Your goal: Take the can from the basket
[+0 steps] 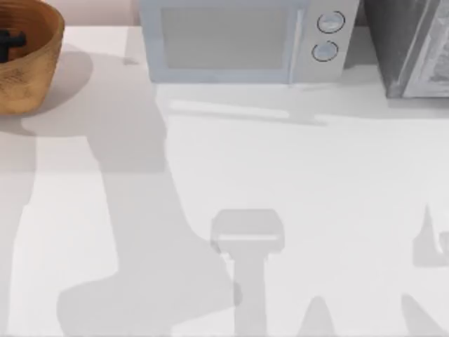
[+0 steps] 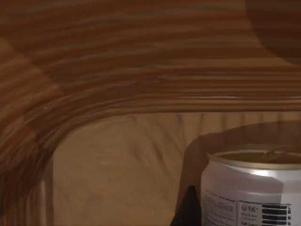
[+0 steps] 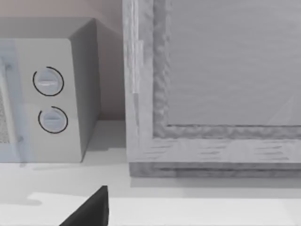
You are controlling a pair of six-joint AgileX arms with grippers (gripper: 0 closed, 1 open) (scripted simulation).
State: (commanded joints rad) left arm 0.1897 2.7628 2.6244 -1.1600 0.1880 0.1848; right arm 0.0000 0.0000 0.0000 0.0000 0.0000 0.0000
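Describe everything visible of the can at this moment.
The can stands upright inside the basket, close before the left wrist camera. Its side looks like whitish-silver metal with small print and a barcode; a tan-gold rimmed top caps it. The basket's ribbed wall curves behind it. A dark part sits beside its lower edge; contact cannot be told.

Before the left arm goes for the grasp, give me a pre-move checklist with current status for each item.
1. Left claw inside the basket: ok, dark part visible within the rim.
2. Can close to the left wrist camera: ok.
3. Can upright: ok, gold top level.
4. Fingers astride the can: cannot tell.
5. Claw open: cannot tell.
6. Right claw away from the basket, facing mainly the grey cabinet: ok.
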